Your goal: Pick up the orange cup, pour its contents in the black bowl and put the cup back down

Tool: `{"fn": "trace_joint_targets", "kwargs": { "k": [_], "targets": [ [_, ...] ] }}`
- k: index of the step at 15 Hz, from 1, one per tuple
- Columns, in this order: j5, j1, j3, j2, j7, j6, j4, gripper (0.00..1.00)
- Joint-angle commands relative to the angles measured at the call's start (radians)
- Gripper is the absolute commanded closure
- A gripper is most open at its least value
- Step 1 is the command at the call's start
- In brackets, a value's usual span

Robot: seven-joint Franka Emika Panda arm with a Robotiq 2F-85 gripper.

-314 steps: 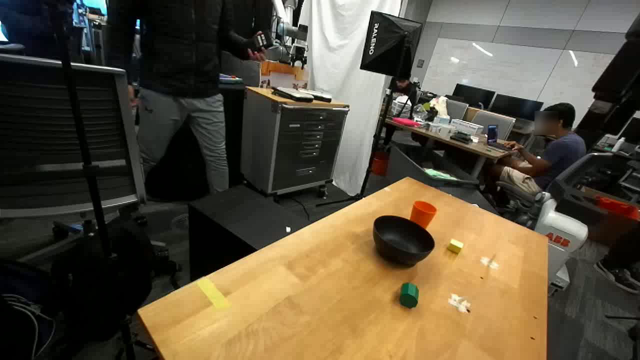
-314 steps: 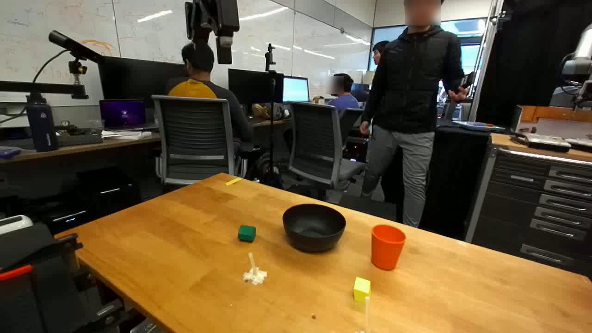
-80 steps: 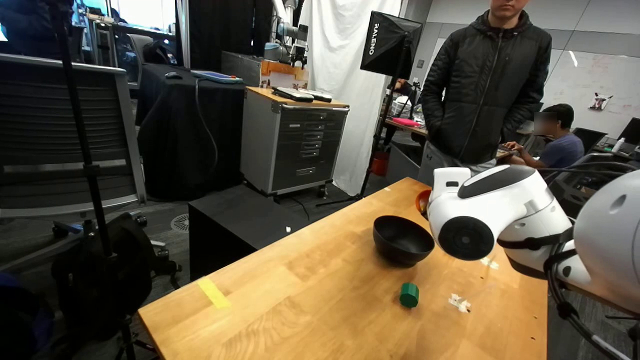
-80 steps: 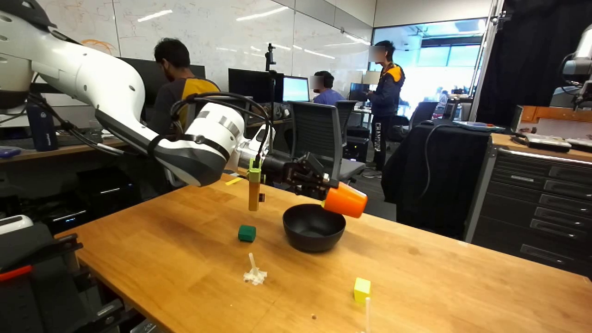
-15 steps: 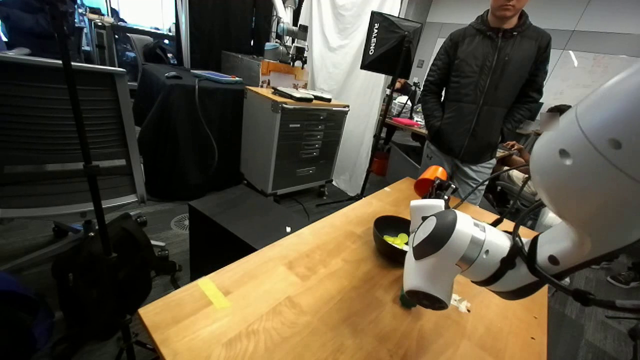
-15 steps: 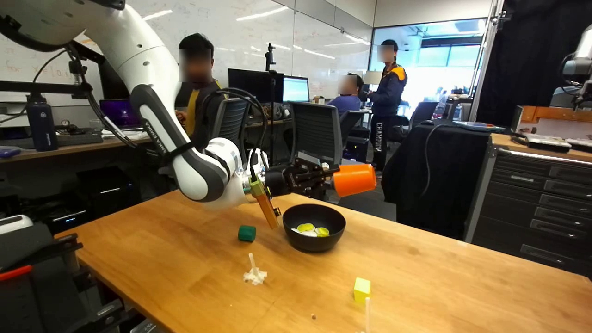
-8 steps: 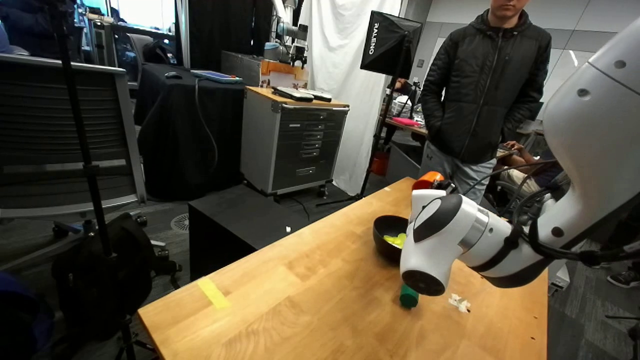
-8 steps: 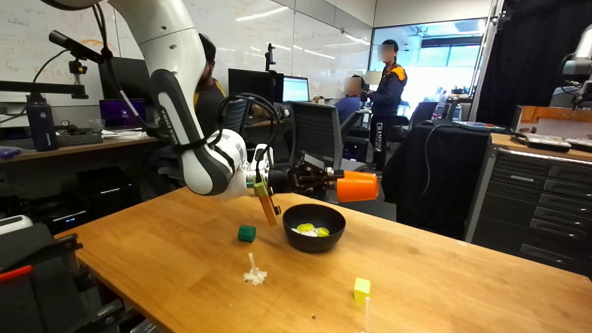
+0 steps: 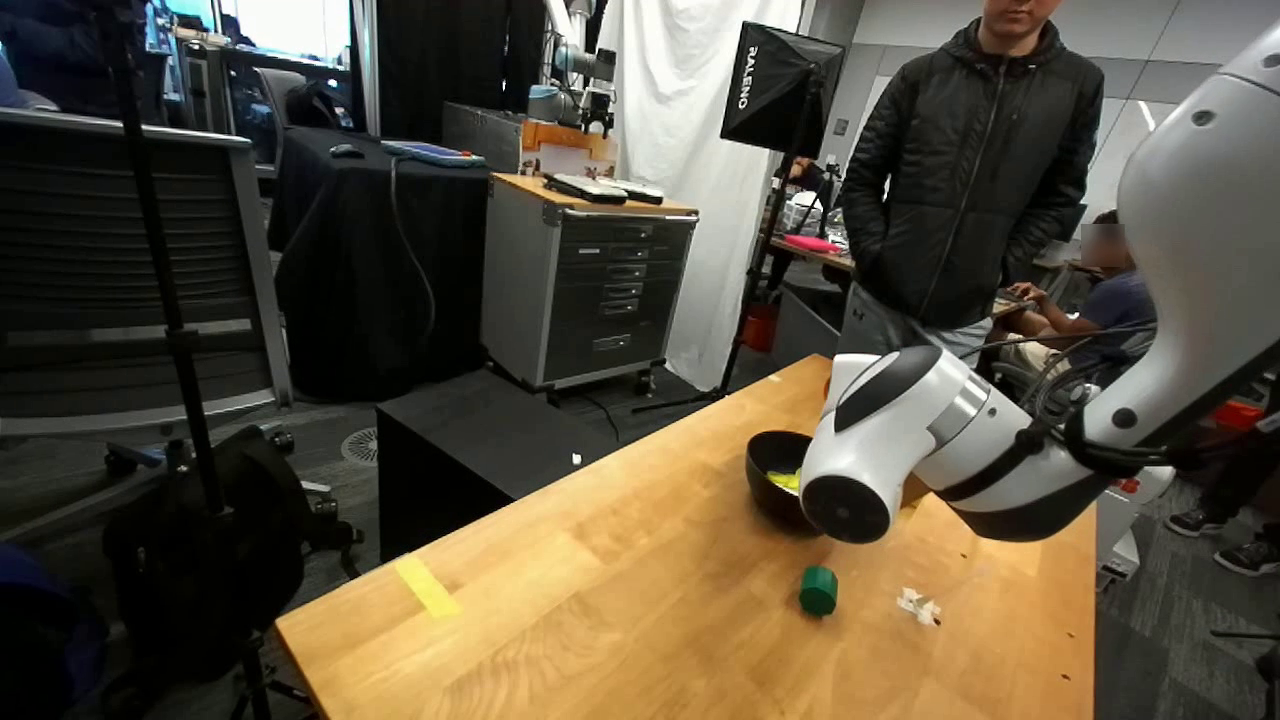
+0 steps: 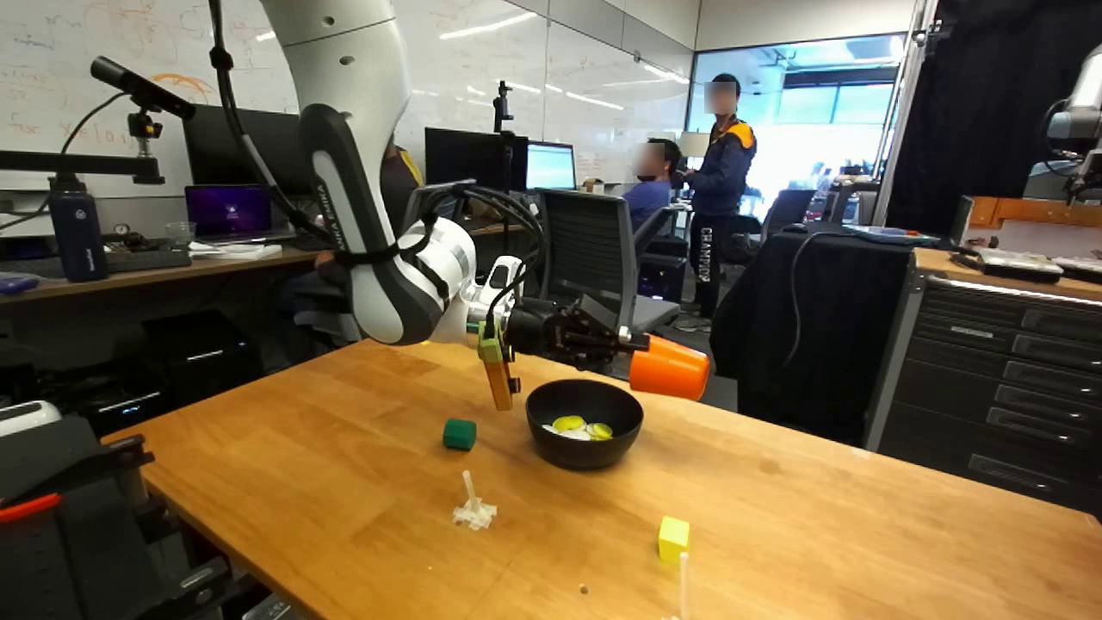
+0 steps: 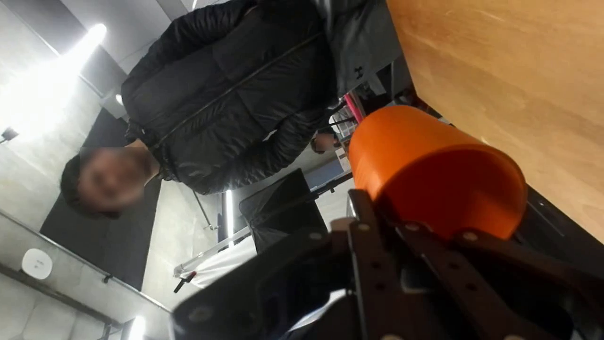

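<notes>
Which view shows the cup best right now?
The wrist view: the cup is close, its mouth facing the camera. In an exterior view its tilted side shows; in an exterior view the arm hides all but a sliver.

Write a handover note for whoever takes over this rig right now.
Claw: shut on the orange cup.
Cup: tipped on its side, held above the table; no pieces show in the visible part of its inside.
Black bowl: upright on the table, with yellowish-green and white pieces inside.
Done: cup lifted, pieces poured.
Left: turn the cup upright, set it down, let go.
</notes>
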Motion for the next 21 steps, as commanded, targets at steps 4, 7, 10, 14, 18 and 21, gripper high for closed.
{"fn": "trace_joint_targets", "kwargs": {
  "k": [4, 7, 10, 14, 18, 21],
  "targets": [
    [0.03, -0.092, 0.075, -0.087, -0.045, 0.099, -0.025, 0.99],
    [0.053, -0.112, 0.084, -0.113, -0.059, 0.151, -0.029, 0.99],
    [0.098, -0.142, 0.092, -0.146, -0.09, 0.242, -0.032, 0.99],
    [0.199, -0.181, 0.091, -0.196, -0.142, 0.371, -0.03, 0.99],
    [0.327, -0.213, 0.079, -0.251, -0.199, 0.485, -0.031, 0.99],
    [0.441, -0.243, 0.072, -0.3, -0.261, 0.587, -0.04, 0.99]
  ]
}}
